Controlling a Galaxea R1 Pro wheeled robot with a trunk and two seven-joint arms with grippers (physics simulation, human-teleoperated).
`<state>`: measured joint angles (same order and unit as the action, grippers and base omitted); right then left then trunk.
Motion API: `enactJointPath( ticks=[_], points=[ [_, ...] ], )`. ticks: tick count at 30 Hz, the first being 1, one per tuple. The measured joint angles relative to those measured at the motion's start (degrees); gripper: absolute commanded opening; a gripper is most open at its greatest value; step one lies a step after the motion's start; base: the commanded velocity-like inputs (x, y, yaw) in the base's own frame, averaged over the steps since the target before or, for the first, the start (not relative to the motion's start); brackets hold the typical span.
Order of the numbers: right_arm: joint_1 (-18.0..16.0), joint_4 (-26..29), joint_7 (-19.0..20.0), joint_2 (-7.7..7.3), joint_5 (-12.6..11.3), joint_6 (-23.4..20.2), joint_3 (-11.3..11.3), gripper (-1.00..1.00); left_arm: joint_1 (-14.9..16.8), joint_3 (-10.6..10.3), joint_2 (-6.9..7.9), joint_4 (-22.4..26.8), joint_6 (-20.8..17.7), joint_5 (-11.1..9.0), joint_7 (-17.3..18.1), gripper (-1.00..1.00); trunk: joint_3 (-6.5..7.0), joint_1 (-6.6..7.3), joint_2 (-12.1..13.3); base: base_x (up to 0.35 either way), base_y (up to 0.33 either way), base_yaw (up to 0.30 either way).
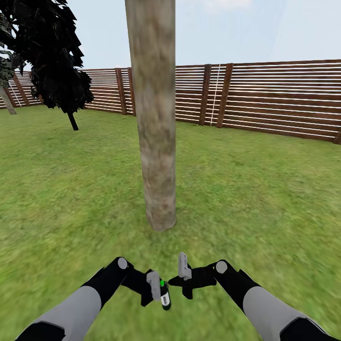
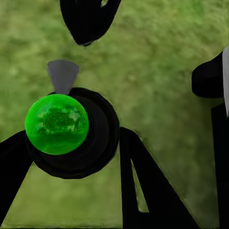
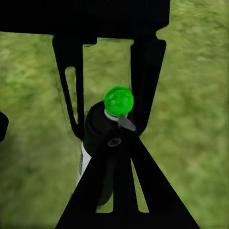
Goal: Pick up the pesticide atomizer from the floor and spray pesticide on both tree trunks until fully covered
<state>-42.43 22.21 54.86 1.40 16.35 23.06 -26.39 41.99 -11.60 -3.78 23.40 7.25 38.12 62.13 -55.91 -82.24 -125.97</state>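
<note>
A thick, mottled grey-brown tree trunk [image 1: 154,118] stands upright on the lawn straight ahead, its crown above the frame. The second tree is in view at the left; no pesticide cloud is visible. Low in front of the trunk, my left gripper [image 1: 158,289] is shut on the pesticide atomizer [image 1: 164,294], a dark bottle with a bright green cap [image 2: 57,124] and a grey nozzle [image 2: 62,75]. My right gripper [image 1: 183,274] hovers just beside it, fingers closed to a point [image 3: 121,140] near the atomizer's [image 3: 102,143] top. Nothing is held in my right gripper.
Green lawn [image 1: 265,199] spreads on all sides of the trunk. A reddish-brown slat fence [image 1: 274,94] runs along the back. A dark, thin-trunked tree [image 1: 52,57] stands at the far left near the fence.
</note>
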Motion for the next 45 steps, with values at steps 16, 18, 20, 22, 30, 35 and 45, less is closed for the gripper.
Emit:
enactJointPath(
  ticks=[16, 18, 20, 22, 30, 35, 45],
  points=[
    [0.00, -0.40, 0.02, -0.74, 0.01, 0.14, -0.14, 1.00, -0.92, -0.14, 17.50, -1.03, 0.80, 0.29, -2.63, -1.00, 0.00, 0.00, 0.00, 0.000, 0.000, 0.000],
    [0.00, -0.68, -0.17, -0.88, 0.00, 0.09, -0.13, 1.00, -1.01, 0.17, 18.67, -1.05, 0.77, 0.10, -3.29, -1.00, 0.00, 0.00, 0.00, 0.000, 0.000, 0.000],
    [0.08, -8.39, -13.36, -1.62, -0.22, 0.12, -0.23, 1.00, -1.09, 3.05, 19.12, -2.91, 0.34, -4.12, -14.87, -1.00, 0.00, 0.00, 0.00, 0.000, 0.000, 0.000],
    [0.18, -17.68, -33.81, -1.66, -0.85, 0.30, -0.25, 1.00, -1.16, 9.15, 17.95, -9.31, 0.90, -11.66, -28.24, -1.00, -0.01, 0.00, 0.00, 0.000, 0.000, 0.000],
    [10.87, -20.53, -62.54, -1.93, -19.71, 0.82, 3.88, 1.00, -1.24, 11.68, 13.30, -16.76, 1.06, -23.18, -49.34, -1.00, 0.00, 0.00, 0.00, 0.000, 0.000, 0.000],
    [14.62, -20.53, -62.83, -4.45, -20.48, 7.34, 4.00, 1.00, -1.18, 11.84, 12.38, -16.06, -2.30, -23.28, -49.49, -1.00, -0.01, 0.00, 0.00, 0.000, 0.000, 0.000],
    [16.14, -20.74, -62.44, -5.33, -38.94, 9.52, 3.78, 1.00, -1.00, 12.84, 5.34, 4.33, -43.21, -29.07, -49.69, -1.00, 0.00, 0.03, 0.00, 0.136, -0.036, 0.000]
  ],
)
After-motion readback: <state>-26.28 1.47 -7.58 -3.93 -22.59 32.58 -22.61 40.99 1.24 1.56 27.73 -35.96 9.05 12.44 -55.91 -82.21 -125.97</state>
